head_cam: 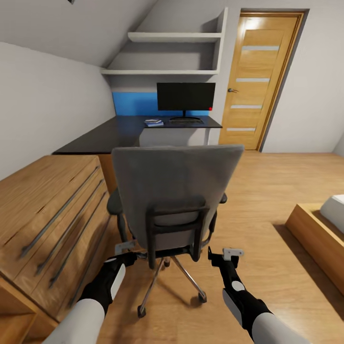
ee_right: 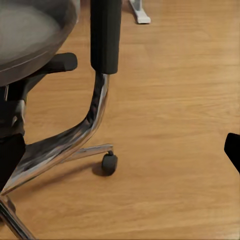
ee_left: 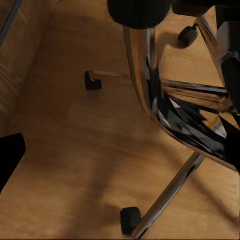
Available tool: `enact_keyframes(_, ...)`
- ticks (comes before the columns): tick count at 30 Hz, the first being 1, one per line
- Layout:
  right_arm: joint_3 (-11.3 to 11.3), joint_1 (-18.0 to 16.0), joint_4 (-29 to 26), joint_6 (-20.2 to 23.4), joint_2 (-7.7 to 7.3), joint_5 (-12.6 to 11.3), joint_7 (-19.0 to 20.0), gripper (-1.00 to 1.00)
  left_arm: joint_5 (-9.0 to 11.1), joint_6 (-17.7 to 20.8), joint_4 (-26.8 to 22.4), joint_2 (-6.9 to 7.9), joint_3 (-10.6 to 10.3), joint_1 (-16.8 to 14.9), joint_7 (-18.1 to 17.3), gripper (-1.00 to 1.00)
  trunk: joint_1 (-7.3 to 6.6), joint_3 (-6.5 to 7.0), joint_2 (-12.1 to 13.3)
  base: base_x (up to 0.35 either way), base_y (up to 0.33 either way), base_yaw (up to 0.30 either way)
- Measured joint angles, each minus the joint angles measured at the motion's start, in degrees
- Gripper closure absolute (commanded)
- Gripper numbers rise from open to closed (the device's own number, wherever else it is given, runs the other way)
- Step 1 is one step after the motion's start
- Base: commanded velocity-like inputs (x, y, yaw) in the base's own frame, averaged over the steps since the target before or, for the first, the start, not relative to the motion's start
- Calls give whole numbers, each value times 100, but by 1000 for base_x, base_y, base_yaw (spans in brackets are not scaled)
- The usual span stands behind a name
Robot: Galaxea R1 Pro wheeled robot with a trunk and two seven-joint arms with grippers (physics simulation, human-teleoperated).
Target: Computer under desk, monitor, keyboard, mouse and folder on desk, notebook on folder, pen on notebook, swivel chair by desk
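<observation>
On light wood floor (head_cam: 267, 191), swivel chair (head_cam: 177, 191) facing desk (head_cam: 110, 136).

Light-wood drawer chest (head_cam: 52, 215); wall shelves (head_cam: 167, 52); bed corner (head_cam: 325, 234)

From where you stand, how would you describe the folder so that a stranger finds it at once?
Look at the black desk under the wall shelves. Left of the monitor and keyboard lies the folder, thin and bright blue, with something small and dark on top. Unlike the blue wall panel behind, it lies flat.
</observation>
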Motion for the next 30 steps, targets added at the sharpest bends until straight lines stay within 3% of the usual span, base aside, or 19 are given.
enact_keyframes(30, 0, 4, -3, -9, 7, -36, -7, -100, -20, 1, -11, 2, 8, 0, 1, -100, 0, -1, 0, 321, -84, 0)
